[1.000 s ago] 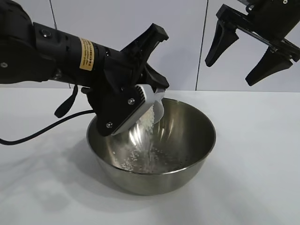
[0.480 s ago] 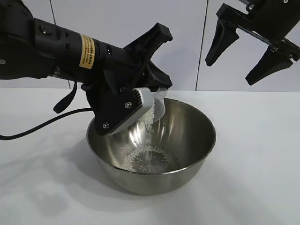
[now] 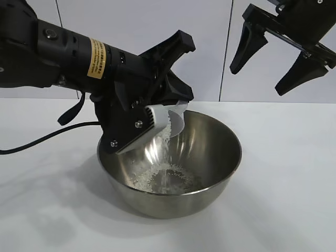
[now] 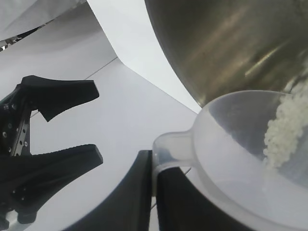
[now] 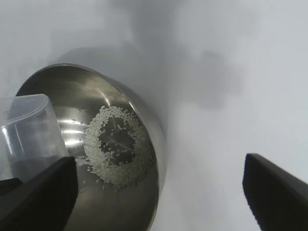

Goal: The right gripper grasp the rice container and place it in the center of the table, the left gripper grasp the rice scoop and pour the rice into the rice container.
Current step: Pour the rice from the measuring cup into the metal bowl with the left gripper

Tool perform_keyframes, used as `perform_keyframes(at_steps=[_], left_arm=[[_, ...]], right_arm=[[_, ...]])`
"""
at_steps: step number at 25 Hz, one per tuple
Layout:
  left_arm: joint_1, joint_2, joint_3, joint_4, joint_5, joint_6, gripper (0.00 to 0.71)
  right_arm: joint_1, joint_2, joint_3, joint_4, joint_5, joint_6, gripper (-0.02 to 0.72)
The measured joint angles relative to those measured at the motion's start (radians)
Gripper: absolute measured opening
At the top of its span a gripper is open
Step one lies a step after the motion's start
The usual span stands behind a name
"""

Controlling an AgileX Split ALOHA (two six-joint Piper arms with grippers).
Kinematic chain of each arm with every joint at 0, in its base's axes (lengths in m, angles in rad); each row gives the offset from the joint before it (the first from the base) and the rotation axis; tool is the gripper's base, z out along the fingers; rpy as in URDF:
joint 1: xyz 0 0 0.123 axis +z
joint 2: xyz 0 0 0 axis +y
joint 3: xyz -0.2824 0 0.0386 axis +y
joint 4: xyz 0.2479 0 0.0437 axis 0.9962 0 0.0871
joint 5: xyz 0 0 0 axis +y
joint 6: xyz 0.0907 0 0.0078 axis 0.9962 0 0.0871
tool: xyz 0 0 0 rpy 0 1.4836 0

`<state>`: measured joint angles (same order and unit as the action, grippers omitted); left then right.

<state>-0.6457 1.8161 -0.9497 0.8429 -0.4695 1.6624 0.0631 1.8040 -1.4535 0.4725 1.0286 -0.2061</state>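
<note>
Over the rice container (image 3: 210, 157), the left gripper (image 3: 157, 113) tilts the rice scoop (image 3: 170, 118).

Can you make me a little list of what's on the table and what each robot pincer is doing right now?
left pincer: shut on the rice scoop, tipping it over the bowl
rice scoop: tilted, rice falling out of it
rice: small ring-shaped pile on the bowl's bottom
rice container: shiny steel bowl standing on the table
right pincer: open, holding nothing, up above the bowl's right side
table: white

Bright, soft shadows, wrist-cam blur
</note>
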Motion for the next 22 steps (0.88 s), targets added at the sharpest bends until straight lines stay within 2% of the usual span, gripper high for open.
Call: perform_keyframes(at_steps=[22], left_arm=[[0.000,0.000,0.000,0.001,0.005,0.018,0.010]], right_arm=[[0.000,0.000,0.000,0.000,0.000,0.000,0.639]])
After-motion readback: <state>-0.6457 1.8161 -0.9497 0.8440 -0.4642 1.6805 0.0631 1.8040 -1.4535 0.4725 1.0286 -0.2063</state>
